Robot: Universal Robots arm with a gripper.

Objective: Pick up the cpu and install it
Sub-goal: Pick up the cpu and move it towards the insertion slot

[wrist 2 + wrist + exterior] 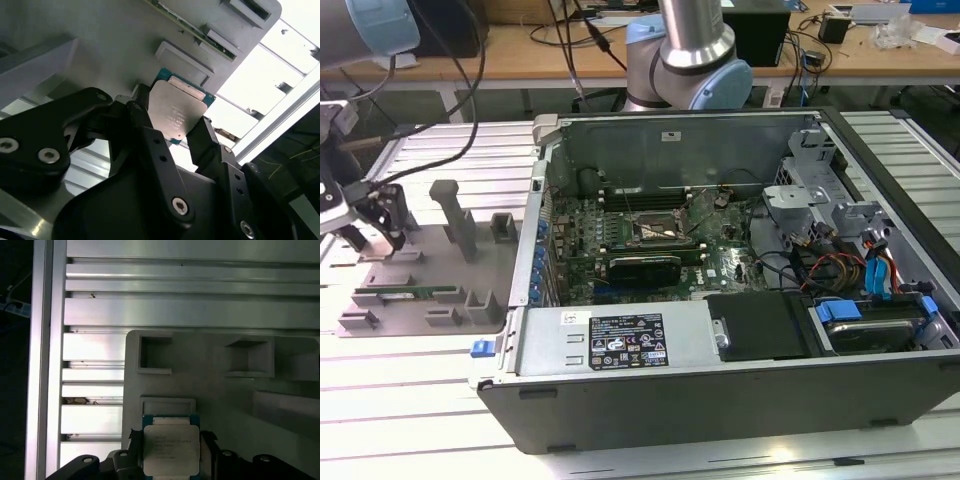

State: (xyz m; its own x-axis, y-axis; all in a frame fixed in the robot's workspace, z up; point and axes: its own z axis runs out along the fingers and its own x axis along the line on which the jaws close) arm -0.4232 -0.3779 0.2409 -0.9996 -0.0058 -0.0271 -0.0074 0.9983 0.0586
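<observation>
The cpu [171,450], a small square chip with a silvery-grey top and green edge, sits between my gripper's [171,446] black fingers just over the grey parts tray [225,400]. In the second wrist view the fingers [145,115] press on two opposite edges of the cpu [176,107], so my gripper [174,119] is shut on it. In the exterior view my gripper [378,232] hangs over the tray [430,270] at the exterior view's left, well away from the black-framed socket [657,232] on the motherboard.
The open computer case [720,300] lies at the centre and the exterior view's right, with cables and drive bays [860,270] inside. A green memory stick [410,295] rests in the tray. The arm's base [690,60] stands behind the case. Ribbed aluminium table [190,305] surrounds the tray.
</observation>
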